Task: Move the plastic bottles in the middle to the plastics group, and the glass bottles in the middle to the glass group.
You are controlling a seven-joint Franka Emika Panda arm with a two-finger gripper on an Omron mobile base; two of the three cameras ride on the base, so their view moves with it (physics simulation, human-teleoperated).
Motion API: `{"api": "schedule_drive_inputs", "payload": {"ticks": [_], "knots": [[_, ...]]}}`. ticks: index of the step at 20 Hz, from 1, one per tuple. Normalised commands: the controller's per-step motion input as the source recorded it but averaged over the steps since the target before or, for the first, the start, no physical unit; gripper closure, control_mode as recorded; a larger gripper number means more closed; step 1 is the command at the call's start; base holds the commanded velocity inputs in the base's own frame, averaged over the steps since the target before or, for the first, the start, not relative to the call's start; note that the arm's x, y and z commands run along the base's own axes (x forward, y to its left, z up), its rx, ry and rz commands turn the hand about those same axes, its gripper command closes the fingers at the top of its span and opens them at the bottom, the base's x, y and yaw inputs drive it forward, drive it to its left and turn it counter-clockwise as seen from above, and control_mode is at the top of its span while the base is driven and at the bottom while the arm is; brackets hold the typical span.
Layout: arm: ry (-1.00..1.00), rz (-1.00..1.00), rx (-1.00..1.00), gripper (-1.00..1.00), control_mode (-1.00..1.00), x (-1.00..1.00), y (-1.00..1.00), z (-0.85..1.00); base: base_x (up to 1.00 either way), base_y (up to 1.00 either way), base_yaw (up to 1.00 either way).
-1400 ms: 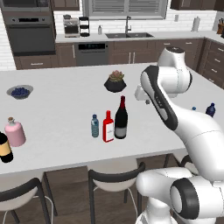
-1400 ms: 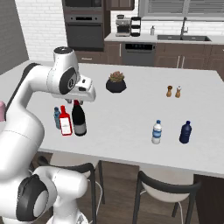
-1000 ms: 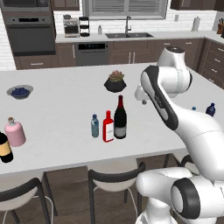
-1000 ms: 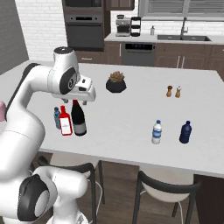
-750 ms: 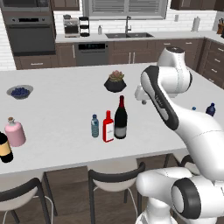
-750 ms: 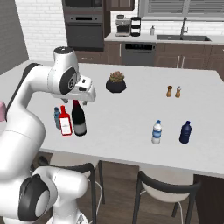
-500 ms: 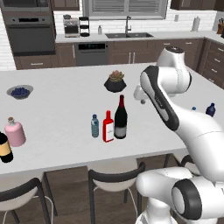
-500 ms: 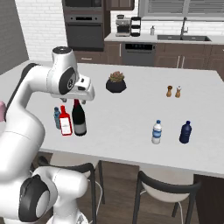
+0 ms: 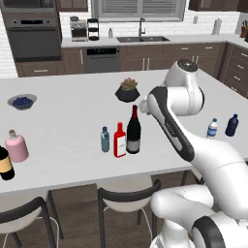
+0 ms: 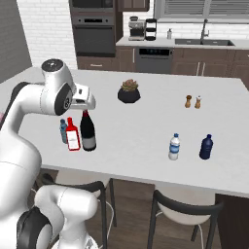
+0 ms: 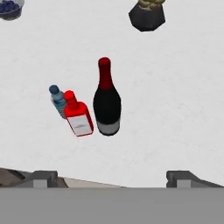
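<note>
Gripper (image 11: 109, 175) hovering, jaws standing wide and empty; wine bottle (image 11: 106, 100) upright at frame centre, directly ahead, red bottle (image 11: 78, 115) close on its left.

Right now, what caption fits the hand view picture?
Open gripper above the wine bottle, red bottle and small water bottle clustered on the white counter.

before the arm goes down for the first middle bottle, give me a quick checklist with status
1. Hand open and empty: ok.
2. Three middle bottles upright: small blue water bottle, flat red bottle, wine bottle: ok.
3. Room between them for the fingers: not ok, they stand close together.
4. Hand above the cluster: ok, the hand view looks down on it.
5. Plastics group in place at the counter's right: ok.
6. Glass group in place at its left: ok.
</note>
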Motion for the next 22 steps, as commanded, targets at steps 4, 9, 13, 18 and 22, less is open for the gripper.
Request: {"api": "schedule_drive_inputs", "payload": {"ticks": [4,9,13,18,22], "knots": [[-0.05,0.0,0.0,-1.0,-1.0,0.33,0.24,-0.03,0.0,0.0,0.0],[-0.02,0.0,0.0,-1.0,-1.0,0.23,0.01,-0.25,0.0,0.0,0.0],[0.01,0.0,0.0,-1.0,-1.0,0.17,0.0,-0.35,0.0,0.0,0.0],[0.0,0.0,-0.02,-1.0,-1.0,0.22,0.05,-0.13,0.0,0.0,0.0],[0.09,0.0,-0.07,-1.0,-1.0,0.31,0.21,-0.01,0.0,0.0,0.0]]}}
